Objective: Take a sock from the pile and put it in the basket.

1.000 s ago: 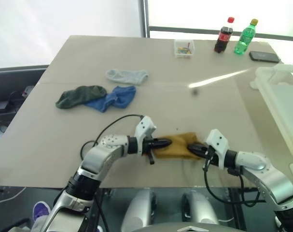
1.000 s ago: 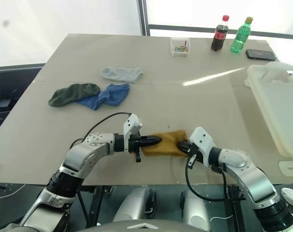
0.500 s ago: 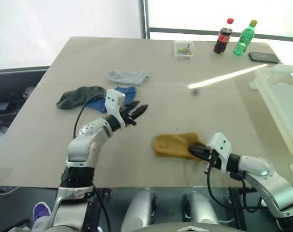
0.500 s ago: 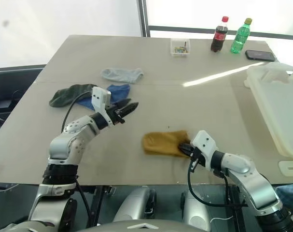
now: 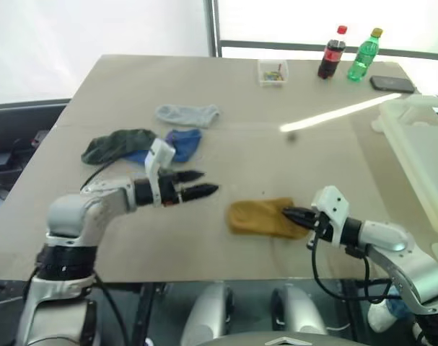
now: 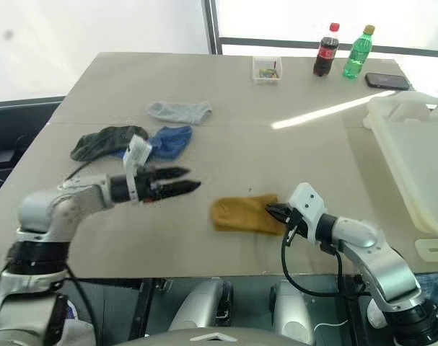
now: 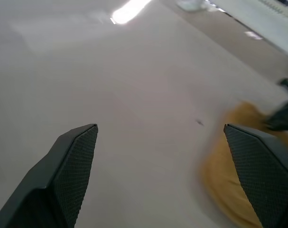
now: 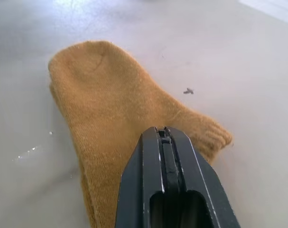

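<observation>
The mustard-yellow sock point(image 5: 256, 218) lies flat on the table near the front edge. My right gripper point(image 5: 286, 214) is shut just above its cuff end, its fingers point(image 8: 163, 156) pressed together with no knit between them. My left gripper point(image 5: 206, 182) hovers open to the left of the sock, apart from it and pointing toward it; its fingers point(image 7: 72, 166) stand wide with nothing between them. The pile sits further back on the left: a grey sock point(image 5: 187, 114), a dark green sock point(image 5: 116, 145) and a blue sock point(image 5: 183, 142). The white basket point(image 5: 421, 148) stands at the table's right edge.
At the far edge stand a small clear box point(image 5: 273, 72), a cola bottle point(image 5: 332, 52), a green bottle point(image 5: 367, 54) and a dark phone point(image 5: 395, 84). Bare tabletop point(image 5: 312, 158) lies between the sock and the basket.
My left gripper opened, let go of the sock's toe end and drew back to the left and up. The right gripper stayed shut but rose a little off the cuff end.
</observation>
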